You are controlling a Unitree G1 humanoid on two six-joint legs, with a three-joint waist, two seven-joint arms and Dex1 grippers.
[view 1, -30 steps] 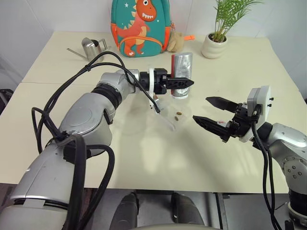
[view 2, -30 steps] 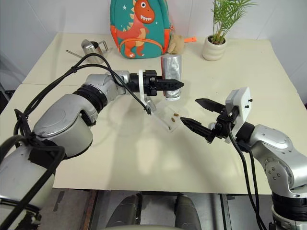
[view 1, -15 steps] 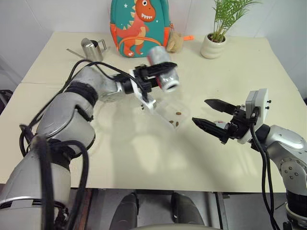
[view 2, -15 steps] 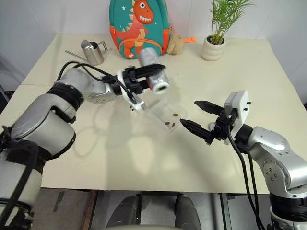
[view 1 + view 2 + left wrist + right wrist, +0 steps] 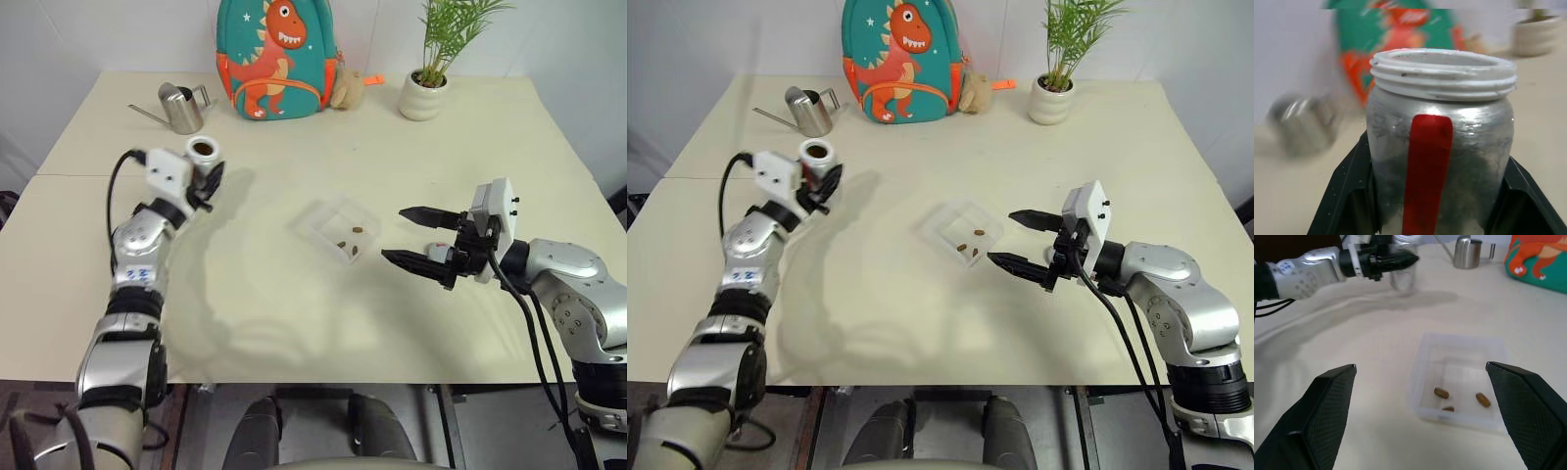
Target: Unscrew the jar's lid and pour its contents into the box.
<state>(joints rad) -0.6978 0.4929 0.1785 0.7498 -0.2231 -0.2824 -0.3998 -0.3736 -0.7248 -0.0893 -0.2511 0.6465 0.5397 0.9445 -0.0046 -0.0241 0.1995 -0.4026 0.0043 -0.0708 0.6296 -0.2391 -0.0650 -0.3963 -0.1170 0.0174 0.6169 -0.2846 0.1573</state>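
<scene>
Jar, clamped in the left gripper, has been swung away upright from the box; contents are poured. Right gripper is held apart.

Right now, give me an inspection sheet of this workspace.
Surface: cream table, seam across its left part.
Job's things: jar open and upright in the left gripper; box at table centre holds three brown pieces; lid on the table beneath the right gripper.
Clutter: dinosaur backpack, steel watering can, potted plant along the far edge.
Grippers: left gripper shut on the jar; right gripper open, beside the box.
Cables: black cables on both forearms.
Surroundings: white wall behind.
</scene>
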